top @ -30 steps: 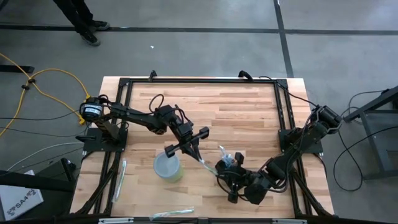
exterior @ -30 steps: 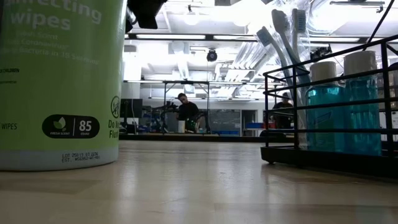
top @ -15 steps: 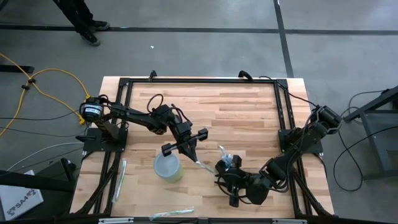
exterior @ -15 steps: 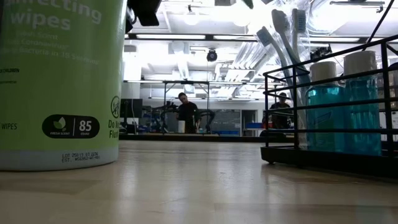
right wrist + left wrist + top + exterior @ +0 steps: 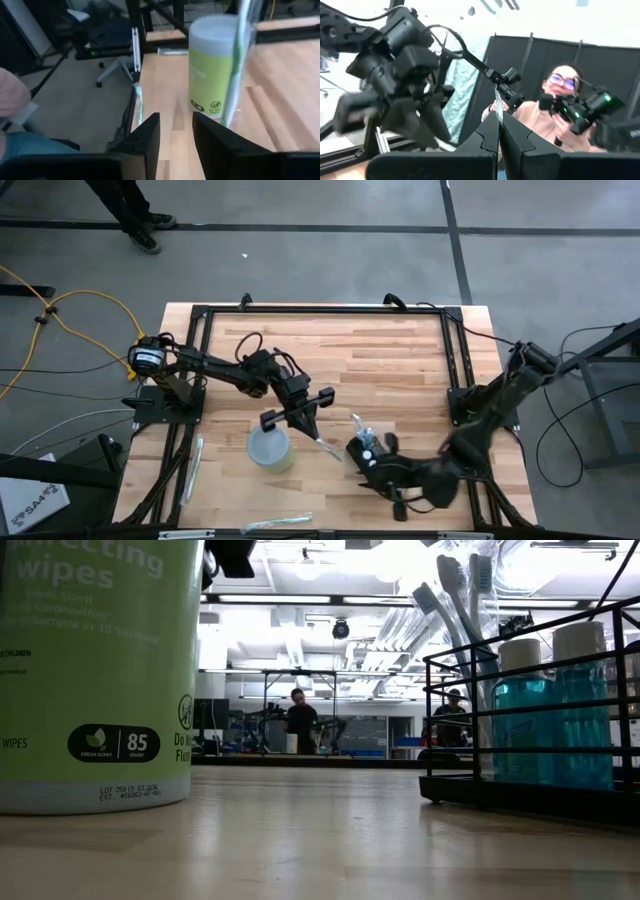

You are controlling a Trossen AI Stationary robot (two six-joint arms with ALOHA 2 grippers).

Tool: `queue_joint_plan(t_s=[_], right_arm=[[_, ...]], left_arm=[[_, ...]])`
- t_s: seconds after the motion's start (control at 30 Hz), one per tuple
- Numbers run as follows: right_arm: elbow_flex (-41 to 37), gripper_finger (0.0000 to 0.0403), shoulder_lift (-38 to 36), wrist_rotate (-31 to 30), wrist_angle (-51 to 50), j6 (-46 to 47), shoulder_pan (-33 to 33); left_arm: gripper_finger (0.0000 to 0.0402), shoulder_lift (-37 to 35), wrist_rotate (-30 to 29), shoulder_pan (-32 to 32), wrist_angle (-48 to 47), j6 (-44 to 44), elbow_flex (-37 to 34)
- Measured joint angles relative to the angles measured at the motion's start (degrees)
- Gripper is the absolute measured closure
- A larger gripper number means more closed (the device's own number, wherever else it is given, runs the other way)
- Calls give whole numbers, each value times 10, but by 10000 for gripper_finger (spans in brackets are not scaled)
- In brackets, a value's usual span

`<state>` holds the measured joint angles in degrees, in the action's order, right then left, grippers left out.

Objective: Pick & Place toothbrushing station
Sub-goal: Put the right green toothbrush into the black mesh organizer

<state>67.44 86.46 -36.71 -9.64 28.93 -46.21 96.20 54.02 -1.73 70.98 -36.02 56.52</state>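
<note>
Wipes canister (image 5: pixel 270 448) stands left of the toothbrushing station (image 5: pixel 368 448), apparently apart.

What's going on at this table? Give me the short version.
Two robot arms are working around a toothbrushing station, a black wire rack with blue bottles and toothbrushes, standing on the table. The right tool is right beside the rack, fingers apart with nothing between them. The left tool hangs above the green wipes canister, shut on a thin toothbrush.
</note>
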Motion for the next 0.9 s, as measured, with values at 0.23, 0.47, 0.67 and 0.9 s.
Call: queue_joint_plan(t_s=[0.23,0.47,0.67,0.9], right_arm=[[0,310,-53,-164,-124,61,-68],[0,312,-60,-244,-322,286,-104],[0,312,-59,-228,-411,397,-108],[0,312,-59,-230,-527,523,-127]], left_arm=[[402,0,-66,-17,-49,34,5],[401,0,-134,-46,-244,142,70],[401,0,-239,-79,-407,218,138],[401,0,-361,-140,-465,283,164]])
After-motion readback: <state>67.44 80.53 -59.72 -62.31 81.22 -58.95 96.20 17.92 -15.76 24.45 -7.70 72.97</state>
